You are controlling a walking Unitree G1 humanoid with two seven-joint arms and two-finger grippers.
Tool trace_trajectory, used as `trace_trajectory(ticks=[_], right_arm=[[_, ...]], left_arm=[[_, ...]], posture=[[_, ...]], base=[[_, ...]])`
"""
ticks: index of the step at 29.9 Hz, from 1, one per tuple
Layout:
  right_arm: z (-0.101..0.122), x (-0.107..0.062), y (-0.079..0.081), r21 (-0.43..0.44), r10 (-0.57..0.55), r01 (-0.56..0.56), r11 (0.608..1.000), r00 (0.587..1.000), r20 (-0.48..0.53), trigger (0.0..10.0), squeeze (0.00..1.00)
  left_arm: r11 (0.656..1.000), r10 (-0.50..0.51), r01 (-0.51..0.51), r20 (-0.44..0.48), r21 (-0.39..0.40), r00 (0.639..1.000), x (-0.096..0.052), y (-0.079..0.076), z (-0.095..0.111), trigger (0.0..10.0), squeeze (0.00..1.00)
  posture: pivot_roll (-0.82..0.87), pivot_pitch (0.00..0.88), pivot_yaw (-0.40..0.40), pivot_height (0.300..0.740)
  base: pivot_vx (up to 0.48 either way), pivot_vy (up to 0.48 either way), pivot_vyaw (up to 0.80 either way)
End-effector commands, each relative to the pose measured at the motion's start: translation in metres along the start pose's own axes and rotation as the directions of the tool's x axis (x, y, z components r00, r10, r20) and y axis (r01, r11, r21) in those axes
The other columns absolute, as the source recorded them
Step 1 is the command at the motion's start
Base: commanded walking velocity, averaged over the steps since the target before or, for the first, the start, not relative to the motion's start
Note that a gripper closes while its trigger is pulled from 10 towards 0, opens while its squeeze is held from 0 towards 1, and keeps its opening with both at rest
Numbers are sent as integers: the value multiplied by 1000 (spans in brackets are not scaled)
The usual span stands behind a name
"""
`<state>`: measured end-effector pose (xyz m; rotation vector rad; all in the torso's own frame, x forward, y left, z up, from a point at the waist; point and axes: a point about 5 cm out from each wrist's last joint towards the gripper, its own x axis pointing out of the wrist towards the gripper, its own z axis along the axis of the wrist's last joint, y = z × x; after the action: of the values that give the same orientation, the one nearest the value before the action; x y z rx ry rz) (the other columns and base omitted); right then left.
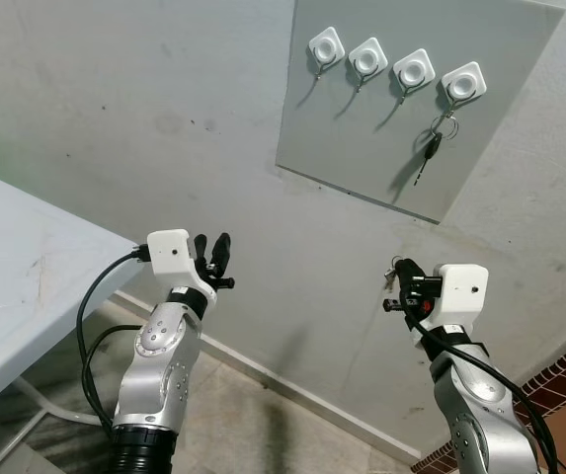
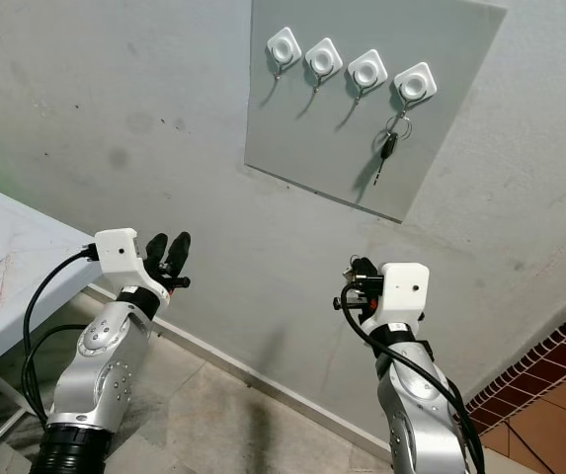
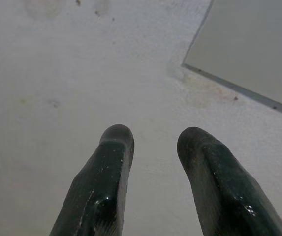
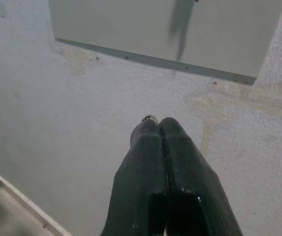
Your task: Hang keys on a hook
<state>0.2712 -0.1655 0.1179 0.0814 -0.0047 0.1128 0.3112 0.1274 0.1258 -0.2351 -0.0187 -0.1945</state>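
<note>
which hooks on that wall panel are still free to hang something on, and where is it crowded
The three left hooks on the grey panel are bare. The rightmost hook is taken: a key hangs there. Below the panel, plain wall gives room between the left gripper and right gripper.

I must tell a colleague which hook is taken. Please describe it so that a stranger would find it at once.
On the grey wall hangs a flat grey board bearing a row of four white square hooks. The taken hook is the one at the right end of the row. It alone carries a ring with a dark key dangling below; its three neighbours are bare.
</note>
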Motion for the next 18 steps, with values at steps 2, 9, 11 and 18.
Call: trace_trajectory(ticks=[2,9,11,18], right_arm=[[9,-1,0,-9,13,-12,1000,999,46,10000,0],[8,-1,3,-10,24,-24,1000,999,47,10000,0],[8,-1,3,-10,25,-25,1000,999,48,10000,0],[6,-2,3,-12,27,-27,1000,999,46,10000,0]], left_arm=[[1000,-23,23,21,16,1000,0,-4,5,10000,0],[999,-37,36,31,17,999,0,-4,7,10000,0],[999,-38,38,31,16,999,0,-4,7,10000,0],[999,-41,41,33,14,999,-1,-4,8,10000,0]], posture=[[90,0,-69,740],[92,0,-70,740],[92,0,-69,740],[93,0,-67,740]], base=[[126,0,0],[328,0,0],[360,0,0],[480,0,0]])
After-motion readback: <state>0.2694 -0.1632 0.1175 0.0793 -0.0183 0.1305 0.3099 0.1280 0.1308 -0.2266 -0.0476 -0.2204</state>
